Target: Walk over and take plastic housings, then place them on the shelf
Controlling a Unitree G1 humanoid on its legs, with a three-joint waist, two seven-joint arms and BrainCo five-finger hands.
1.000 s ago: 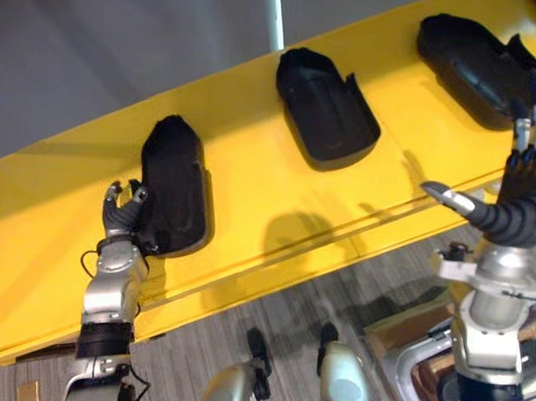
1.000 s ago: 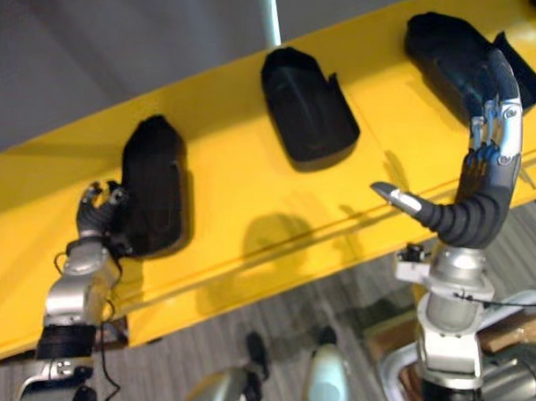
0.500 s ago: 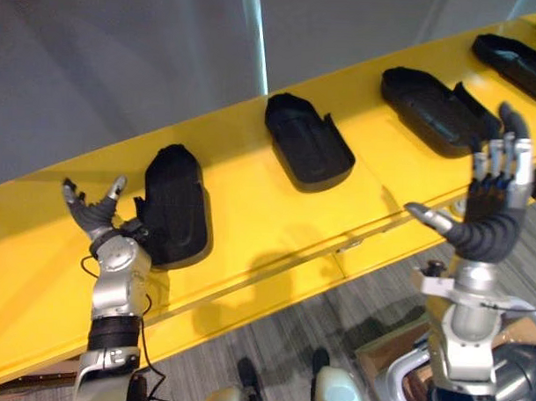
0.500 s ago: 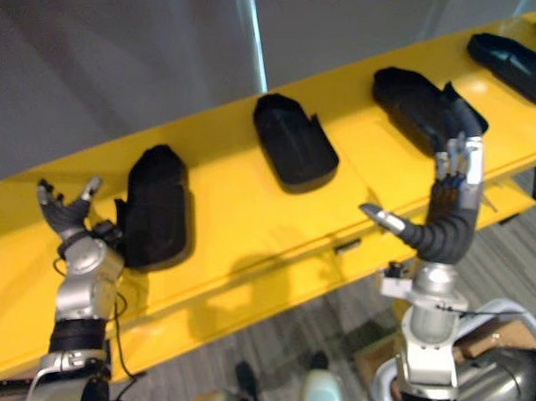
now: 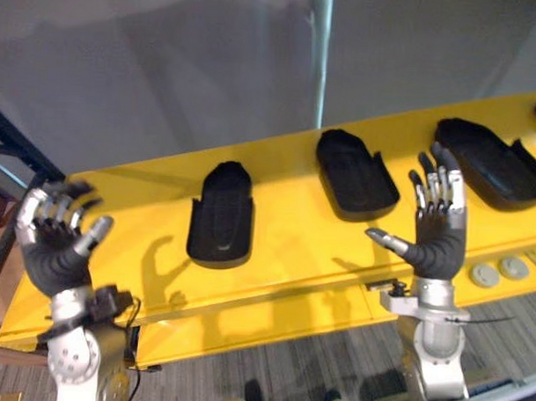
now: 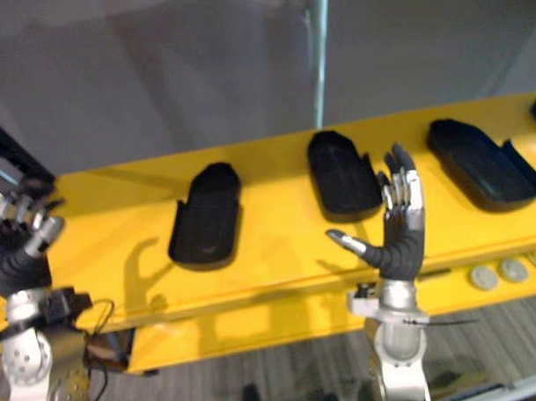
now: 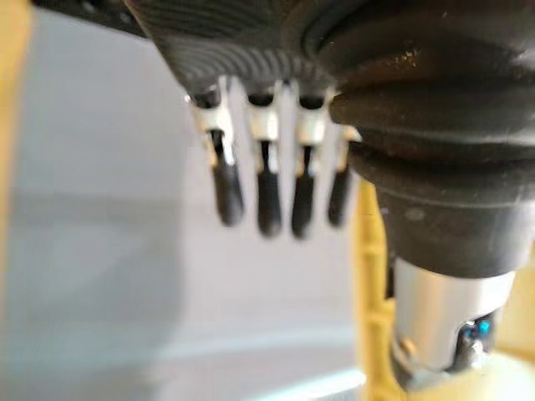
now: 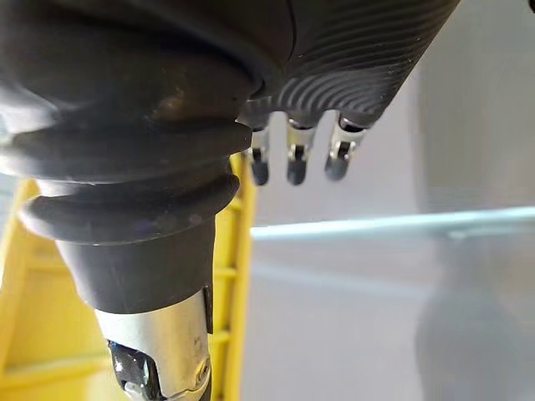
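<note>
On the shelf (image 5: 292, 254), black housings (image 5: 222, 215) lie in a row, well apart. Raised before it, the left robot hand (image 5: 59, 246) and right robot hand (image 5: 436, 237) are released and empty; this placement looks done.

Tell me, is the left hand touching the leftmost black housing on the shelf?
Apart. The left eye view shows bare yellow shelf between the open left hand and the housing.

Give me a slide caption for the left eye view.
Open, empty left hand and right hand before yellow shelf bearing black plastic housings.
</note>
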